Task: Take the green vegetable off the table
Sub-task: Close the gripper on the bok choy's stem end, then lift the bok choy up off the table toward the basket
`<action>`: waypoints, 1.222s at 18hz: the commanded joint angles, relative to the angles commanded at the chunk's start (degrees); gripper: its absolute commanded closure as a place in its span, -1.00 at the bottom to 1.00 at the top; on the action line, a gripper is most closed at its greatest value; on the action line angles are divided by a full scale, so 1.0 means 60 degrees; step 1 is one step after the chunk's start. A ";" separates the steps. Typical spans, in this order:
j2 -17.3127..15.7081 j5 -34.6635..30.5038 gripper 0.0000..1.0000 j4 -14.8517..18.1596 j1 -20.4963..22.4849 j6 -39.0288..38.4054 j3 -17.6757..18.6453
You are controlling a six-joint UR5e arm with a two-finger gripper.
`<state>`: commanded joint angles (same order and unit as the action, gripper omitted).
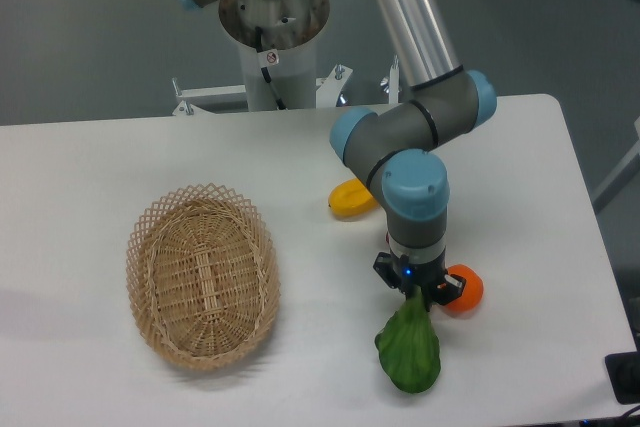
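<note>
Green vegetable lengthwise, stem toward gripper

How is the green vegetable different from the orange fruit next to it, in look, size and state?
The green vegetable is dark green and long, narrowing toward the gripper; the orange fruit is bright orange and round. The vegetable is clearly larger than the fruit. The gripper is at the vegetable's narrow top end, while the fruit sits free to the side, partly hidden behind the gripper. Both are by the near right part of the white table.
</note>
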<state>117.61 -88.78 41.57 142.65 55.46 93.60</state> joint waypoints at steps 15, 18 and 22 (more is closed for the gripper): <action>-0.2360 0.2097 0.40 0.1332 -0.0162 -0.0190 0.0616; -0.2463 0.2097 0.40 0.1524 -0.0118 -0.0176 0.0571; -0.2463 0.2097 0.40 0.1509 -0.0045 -0.0176 0.0527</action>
<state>102.83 -76.20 50.63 142.38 54.40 96.77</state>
